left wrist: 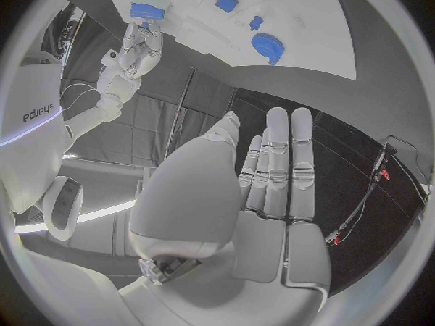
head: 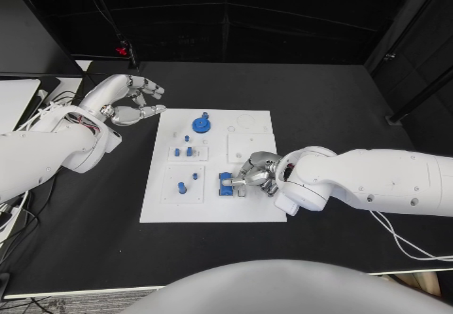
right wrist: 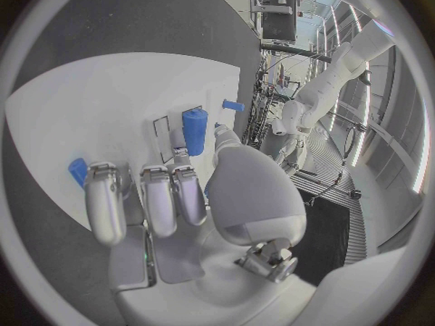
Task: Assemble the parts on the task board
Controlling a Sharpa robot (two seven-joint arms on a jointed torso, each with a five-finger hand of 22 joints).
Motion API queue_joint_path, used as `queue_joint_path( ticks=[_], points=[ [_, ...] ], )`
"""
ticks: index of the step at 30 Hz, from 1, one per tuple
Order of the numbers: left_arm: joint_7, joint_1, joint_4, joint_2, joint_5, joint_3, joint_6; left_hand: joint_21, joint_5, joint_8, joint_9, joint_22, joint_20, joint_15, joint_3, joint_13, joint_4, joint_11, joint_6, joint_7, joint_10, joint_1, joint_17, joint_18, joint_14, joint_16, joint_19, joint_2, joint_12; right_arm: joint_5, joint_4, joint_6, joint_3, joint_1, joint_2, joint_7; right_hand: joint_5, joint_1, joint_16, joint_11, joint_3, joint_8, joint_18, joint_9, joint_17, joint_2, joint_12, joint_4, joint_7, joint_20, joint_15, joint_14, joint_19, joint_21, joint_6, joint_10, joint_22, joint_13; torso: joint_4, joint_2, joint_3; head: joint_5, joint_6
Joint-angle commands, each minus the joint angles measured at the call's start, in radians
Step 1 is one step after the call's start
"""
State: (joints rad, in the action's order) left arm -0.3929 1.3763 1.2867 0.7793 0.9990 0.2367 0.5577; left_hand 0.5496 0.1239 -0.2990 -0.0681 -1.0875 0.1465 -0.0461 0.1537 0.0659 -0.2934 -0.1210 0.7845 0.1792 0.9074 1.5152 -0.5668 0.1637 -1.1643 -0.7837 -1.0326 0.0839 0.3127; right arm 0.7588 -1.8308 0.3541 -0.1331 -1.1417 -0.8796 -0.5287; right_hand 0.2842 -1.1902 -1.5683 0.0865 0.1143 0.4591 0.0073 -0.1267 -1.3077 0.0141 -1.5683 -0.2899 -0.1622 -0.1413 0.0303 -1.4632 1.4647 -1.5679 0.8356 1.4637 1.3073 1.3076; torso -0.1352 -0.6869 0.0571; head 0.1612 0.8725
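The white task board (head: 213, 208) lies in the middle of the black table. A blue gear-like part (head: 201, 123) stands near its far edge, also seen as the blue gear-like part (left wrist: 267, 46). Small blue pegs (head: 181, 188) stand in the left panels. My right hand (head: 254, 173) is low over the board's near middle. Its thumb and a finger pinch a blue block part (head: 226, 183), seen up close as the blue block part (right wrist: 194, 130). My left hand (head: 132, 98) hovers off the board's far left corner, fingers apart, holding nothing.
Another blue piece (right wrist: 78, 170) lies on the board beside my right hand's fingers. Cables and white equipment (head: 19, 98) sit at the table's far left edge. Bare black table surrounds the board on the near and right sides.
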Motion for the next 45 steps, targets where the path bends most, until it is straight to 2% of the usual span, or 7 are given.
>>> queue_joint_path(
  ticks=[1,5,10,16,23,29,45],
  points=[
    [-0.001,0.001,0.0,-0.001,-0.005,-0.001,-0.004,-0.006,0.006,0.006,0.0,0.001,0.0,0.003,-0.007,-0.002,0.001,0.001,0.003,0.001,0.006,-0.002,0.001,0.018,-0.006,0.007,-0.004,-0.006,0.007,0.007,-0.001,0.013,0.001,-0.001,0.003,0.007,-0.02,0.014,-0.002,0.007,0.012,0.007,-0.007,-0.004,-0.263,0.001,-0.003,-0.001,0.001,-0.001,0.003,-0.108,0.106,-0.003,-0.011,0.107,0.263,0.263,0.0003,0.0,0.0,-0.001,0.0],
    [-0.001,0.001,0.0,-0.001,-0.005,-0.001,-0.004,-0.006,0.006,0.006,0.0,0.001,0.0,0.003,-0.007,-0.002,0.001,0.001,0.003,0.001,0.006,-0.002,0.001,0.018,-0.006,0.007,-0.004,-0.006,0.007,0.008,-0.003,0.017,0.001,-0.001,0.003,0.008,-0.024,0.015,-0.002,0.007,0.015,0.014,-0.007,-0.007,-0.263,0.005,-0.003,0.0,0.002,-0.001,0.003,-0.108,0.106,-0.003,-0.009,0.107,0.263,0.263,-0.0006,0.0,-0.0003,0.0,0.0],
    [-0.001,0.001,0.0,-0.002,-0.005,-0.001,-0.005,-0.006,0.006,0.006,0.0,0.001,0.0,0.003,-0.007,-0.002,0.001,0.001,0.003,0.001,0.006,-0.002,0.001,0.018,-0.006,0.007,-0.004,-0.006,0.007,0.021,-0.013,0.025,0.001,-0.001,-0.004,0.013,-0.065,0.016,-0.002,-0.008,0.036,0.084,-0.007,-0.043,-0.263,0.017,-0.003,0.001,0.021,0.007,-0.009,-0.108,0.106,-0.003,0.019,0.107,0.263,0.263,0.0006,0.0,-0.0007,-0.004,0.0],
    [-0.001,0.001,-0.001,-0.003,-0.005,-0.001,-0.007,-0.006,0.006,0.006,0.0,0.001,0.0,0.003,-0.007,-0.002,0.001,0.001,0.003,0.001,0.006,-0.002,0.001,0.018,-0.006,0.007,-0.004,-0.006,0.007,0.056,-0.03,0.011,0.001,-0.001,-0.023,0.011,-0.207,0.021,-0.002,-0.049,0.073,0.281,-0.007,-0.176,-0.263,0.035,-0.003,-0.001,0.066,0.04,-0.043,-0.108,0.106,-0.003,0.019,0.107,0.263,0.263,-0.0006,0.0,-0.0002,-0.002,0.0],
    [0.003,0.0,-0.003,-0.001,-0.005,-0.001,-0.008,-0.007,0.006,0.006,0.0,0.001,0.0,0.003,-0.007,-0.002,0.001,0.001,0.003,0.001,0.006,-0.002,0.001,0.018,-0.006,0.007,-0.004,-0.007,0.007,0.097,-0.034,-0.026,0.0,-0.001,-0.027,-0.009,-0.226,-0.027,-0.002,-0.077,0.091,0.428,-0.007,-0.308,-0.263,0.048,-0.003,0.001,0.094,0.064,-0.065,-0.108,0.106,-0.003,-0.01,0.107,0.263,0.263,0.0033,0.002,0.0011,-0.009,0.0],
    [0.004,-0.001,-0.004,-0.003,-0.005,-0.001,-0.01,-0.007,0.006,0.006,0.0,0.001,0.0,0.003,-0.007,-0.002,0.001,0.001,0.003,0.001,0.006,-0.002,0.001,0.018,-0.006,0.007,-0.004,-0.007,0.007,0.122,-0.028,-0.074,0.001,-0.001,-0.007,-0.046,-0.228,-0.037,-0.002,-0.087,0.096,0.463,-0.007,-0.349,-0.263,0.069,-0.003,0.002,0.105,0.07,-0.074,-0.108,0.106,-0.003,-0.011,0.107,0.263,0.263,-0.0008,0.001,-0.0001,-0.004,0.0],
    [0.005,-0.001,-0.003,-0.002,-0.005,-0.001,-0.01,-0.007,0.006,0.006,0.0,0.001,0.0,0.003,-0.007,-0.002,0.001,0.001,0.003,0.001,0.006,-0.002,0.001,0.018,-0.006,0.007,-0.004,-0.007,0.007,0.142,0.005,-0.117,0.001,-0.001,0.032,-0.069,-0.22,-0.096,-0.002,-0.096,0.083,0.479,-0.007,-0.384,-0.263,0.097,-0.003,0.02,0.115,0.078,-0.081,-0.108,0.106,-0.003,-0.016,0.107,0.263,0.263,-0.0005,0.0,0.0005,-0.001,0.0]
  ],
)
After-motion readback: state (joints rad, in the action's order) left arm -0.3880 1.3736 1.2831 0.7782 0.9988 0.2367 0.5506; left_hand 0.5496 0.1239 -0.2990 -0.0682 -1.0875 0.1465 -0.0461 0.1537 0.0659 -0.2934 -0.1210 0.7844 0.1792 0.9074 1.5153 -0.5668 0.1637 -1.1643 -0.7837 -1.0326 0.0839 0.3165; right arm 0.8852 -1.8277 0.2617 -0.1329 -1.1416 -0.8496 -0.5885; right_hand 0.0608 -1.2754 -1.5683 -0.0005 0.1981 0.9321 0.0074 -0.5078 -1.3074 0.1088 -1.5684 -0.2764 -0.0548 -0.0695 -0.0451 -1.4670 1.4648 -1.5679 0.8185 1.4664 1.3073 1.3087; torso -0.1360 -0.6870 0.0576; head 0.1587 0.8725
